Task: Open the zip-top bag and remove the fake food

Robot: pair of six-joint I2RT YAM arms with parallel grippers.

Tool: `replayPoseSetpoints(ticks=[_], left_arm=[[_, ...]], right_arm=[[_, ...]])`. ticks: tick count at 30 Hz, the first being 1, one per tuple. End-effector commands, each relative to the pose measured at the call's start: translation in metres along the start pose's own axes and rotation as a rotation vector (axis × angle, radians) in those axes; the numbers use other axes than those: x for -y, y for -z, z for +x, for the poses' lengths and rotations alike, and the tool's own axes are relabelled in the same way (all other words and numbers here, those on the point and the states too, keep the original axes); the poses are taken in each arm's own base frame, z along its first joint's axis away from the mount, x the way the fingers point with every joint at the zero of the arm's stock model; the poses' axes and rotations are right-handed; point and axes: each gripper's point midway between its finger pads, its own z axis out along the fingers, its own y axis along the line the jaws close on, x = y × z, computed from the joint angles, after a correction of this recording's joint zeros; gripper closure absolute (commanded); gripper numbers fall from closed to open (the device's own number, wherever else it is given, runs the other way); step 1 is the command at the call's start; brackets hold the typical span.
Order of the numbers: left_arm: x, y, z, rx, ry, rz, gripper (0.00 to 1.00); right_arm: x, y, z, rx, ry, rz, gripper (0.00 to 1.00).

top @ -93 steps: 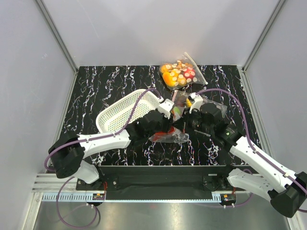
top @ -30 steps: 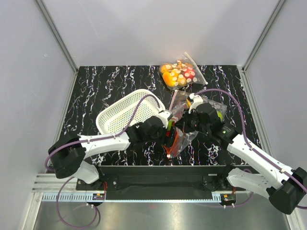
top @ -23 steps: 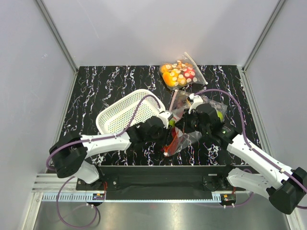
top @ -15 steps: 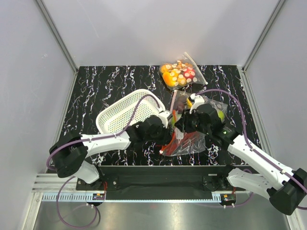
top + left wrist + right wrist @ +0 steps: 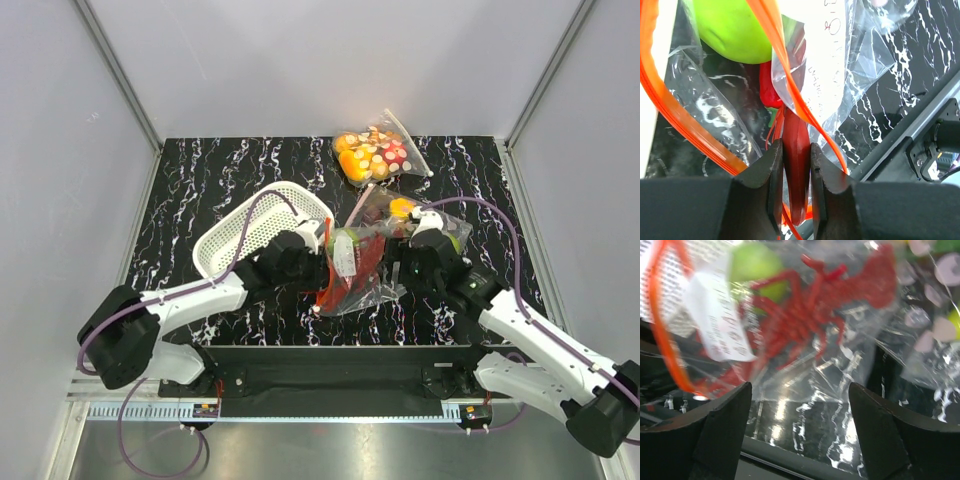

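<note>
The clear zip-top bag (image 5: 362, 280) lies crumpled at the table's middle front, its orange zip strip (image 5: 670, 107) looping wide around my left gripper. Inside it I see the red lobster (image 5: 815, 307) and the green apple (image 5: 732, 25). A small red chili (image 5: 770, 87) lies below the apple. My left gripper (image 5: 797, 160) sits at the bag's mouth, shut on a flat red piece that looks like part of the lobster. From the right, my right gripper (image 5: 800, 425) faces the bag with its jaws open and nothing between them.
A white mesh basket (image 5: 245, 240) stands left of the bag, behind my left arm. One polka-dotted bag of fruit (image 5: 378, 155) lies at the back, another (image 5: 425, 215) just behind my right gripper. The table's front edge runs close below the bag.
My right gripper has opened and let go of the bag. My left gripper has closed on the red piece and drawn back to the left; the bag has slumped flatter.
</note>
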Motion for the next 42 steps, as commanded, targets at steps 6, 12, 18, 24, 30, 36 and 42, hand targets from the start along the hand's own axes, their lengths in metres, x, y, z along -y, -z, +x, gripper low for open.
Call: replayPoseSetpoints(ticks=[6, 12, 18, 24, 30, 36, 42], left_arm=[[0.008, 0.017, -0.026, 0.09, -0.007, 0.074, 1.0], [0.012, 0.023, -0.027, 0.091, -0.006, 0.109, 1.0], [0.013, 0.025, -0.031, 0.102, 0.001, 0.129, 1.0], [0.012, 0.029, -0.038, 0.131, 0.007, 0.145, 1.0], [0.008, 0.033, -0.045, 0.155, 0.009, 0.138, 1.0], [0.002, 0.034, -0.048, 0.147, 0.016, 0.147, 1.0], [-0.009, 0.041, -0.051, 0.124, -0.007, 0.128, 1.0]], right_arm=[[0.031, -0.02, 0.024, -0.052, -0.044, 0.179, 0.08], [0.029, -0.042, 0.024, -0.018, -0.035, 0.156, 0.08], [0.028, -0.064, 0.037, -0.066, -0.036, 0.116, 0.17], [0.037, -0.076, 0.062, -0.14, -0.054, 0.119, 0.4], [0.053, -0.078, 0.071, -0.179, -0.052, 0.182, 0.85], [0.054, -0.081, 0.069, -0.194, -0.031, 0.192, 1.0], [0.053, -0.084, 0.065, -0.207, -0.023, 0.187, 1.0]])
